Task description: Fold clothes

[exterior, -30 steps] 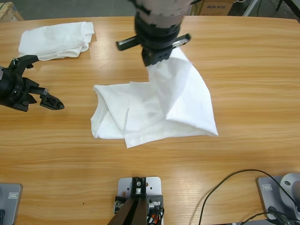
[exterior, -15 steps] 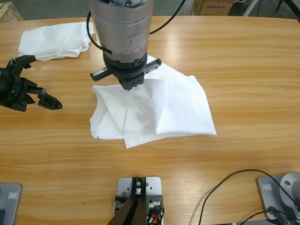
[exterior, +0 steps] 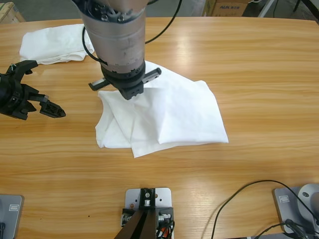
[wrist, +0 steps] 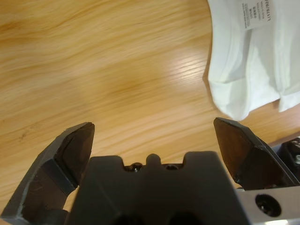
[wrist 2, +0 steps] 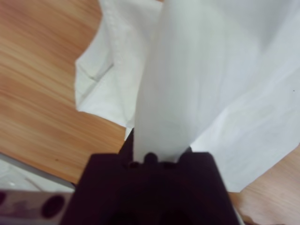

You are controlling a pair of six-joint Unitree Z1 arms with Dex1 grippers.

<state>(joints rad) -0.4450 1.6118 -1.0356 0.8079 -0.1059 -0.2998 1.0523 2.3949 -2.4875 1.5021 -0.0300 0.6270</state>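
Observation:
A white T-shirt lies crumpled and partly folded in the middle of the table. My right gripper comes down from the top and is shut on a fold of it, over the shirt's upper left part. In the right wrist view the cloth rises straight out of the gripper and hides the jaws. My left gripper rests open at the table's left, apart from the shirt. In the left wrist view its jaws stand wide over bare wood, with white cloth bearing a printed label ahead. A folded white bundle sits at the far left corner.
The wooden table stretches bare to the right of the shirt and along the front. A black cable curls near the front right edge. Cardboard boxes stand beyond the far edge.
My right arm has carried the held fold from the shirt's upper right across to its upper left and lower, laying cloth over the shirt. The left gripper has barely moved.

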